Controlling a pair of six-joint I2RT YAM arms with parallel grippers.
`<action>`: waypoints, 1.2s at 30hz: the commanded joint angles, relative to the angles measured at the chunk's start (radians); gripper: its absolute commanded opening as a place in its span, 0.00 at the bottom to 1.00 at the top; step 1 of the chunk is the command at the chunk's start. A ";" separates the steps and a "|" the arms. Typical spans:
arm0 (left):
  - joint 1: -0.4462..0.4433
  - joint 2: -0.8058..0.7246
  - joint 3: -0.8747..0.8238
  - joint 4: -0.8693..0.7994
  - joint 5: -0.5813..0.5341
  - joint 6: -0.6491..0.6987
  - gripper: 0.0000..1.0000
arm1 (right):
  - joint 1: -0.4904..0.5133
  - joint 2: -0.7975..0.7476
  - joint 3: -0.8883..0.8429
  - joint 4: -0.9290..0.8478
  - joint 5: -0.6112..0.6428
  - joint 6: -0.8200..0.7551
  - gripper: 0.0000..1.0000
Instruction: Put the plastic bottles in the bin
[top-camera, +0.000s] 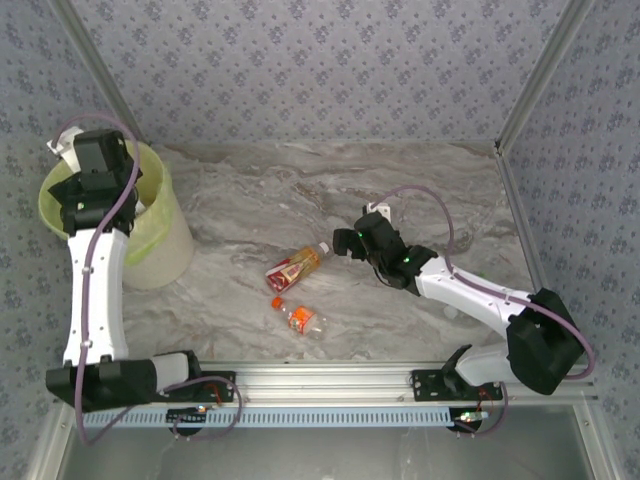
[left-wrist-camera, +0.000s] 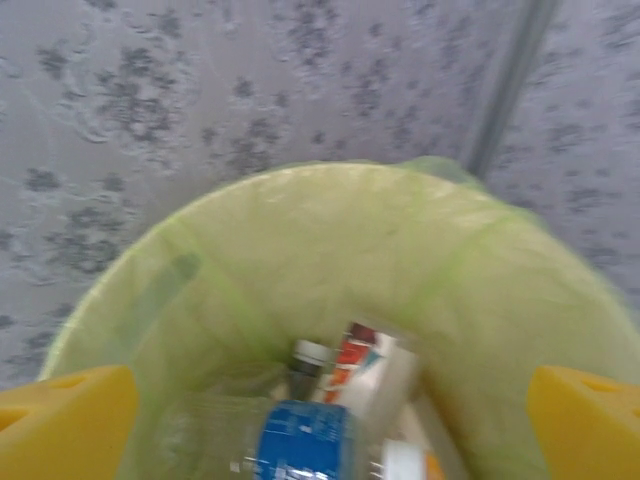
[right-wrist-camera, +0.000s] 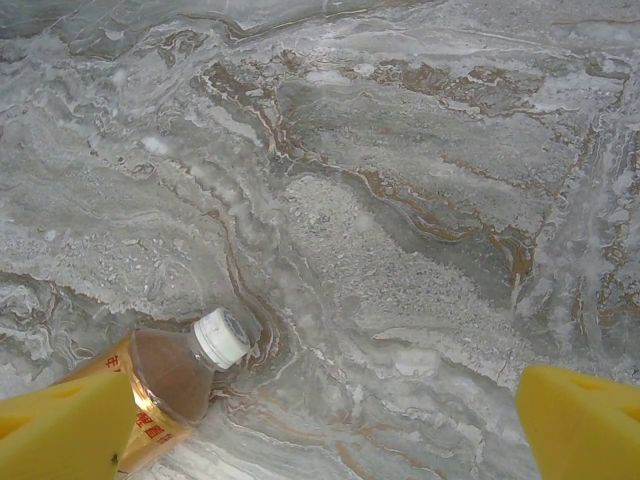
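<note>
The white bin (top-camera: 170, 250) with its lime-green bag (left-wrist-camera: 300, 260) stands at the table's left. My left gripper (top-camera: 95, 190) hangs over its mouth, open, with yellow fingertips (left-wrist-camera: 70, 420) wide apart. Below them a blue-labelled bottle (left-wrist-camera: 305, 445) and a red-and-white labelled bottle (left-wrist-camera: 365, 365) lie in the bin, blurred. A white-capped brown bottle with a red and gold label (top-camera: 298, 263) lies on the table centre, and its cap (right-wrist-camera: 222, 337) shows in the right wrist view. An orange-capped bottle (top-camera: 298, 317) lies nearer the front. My right gripper (top-camera: 352, 242) is open, just right of the white-capped bottle.
The marble table (top-camera: 420, 200) is walled by patterned panels at the back and sides. A metal rail (top-camera: 330, 375) runs along the near edge between the arm bases.
</note>
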 joint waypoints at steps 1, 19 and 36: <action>0.005 -0.062 -0.030 0.092 0.231 -0.029 0.99 | 0.005 -0.018 -0.002 0.007 0.003 -0.019 1.00; -0.233 -0.110 -0.080 0.184 0.739 -0.011 0.99 | 0.019 -0.062 -0.020 0.017 -0.070 -0.182 0.99; -0.402 -0.105 -0.220 0.229 0.835 -0.010 0.99 | 0.095 -0.161 -0.067 -0.057 -0.343 -0.489 0.99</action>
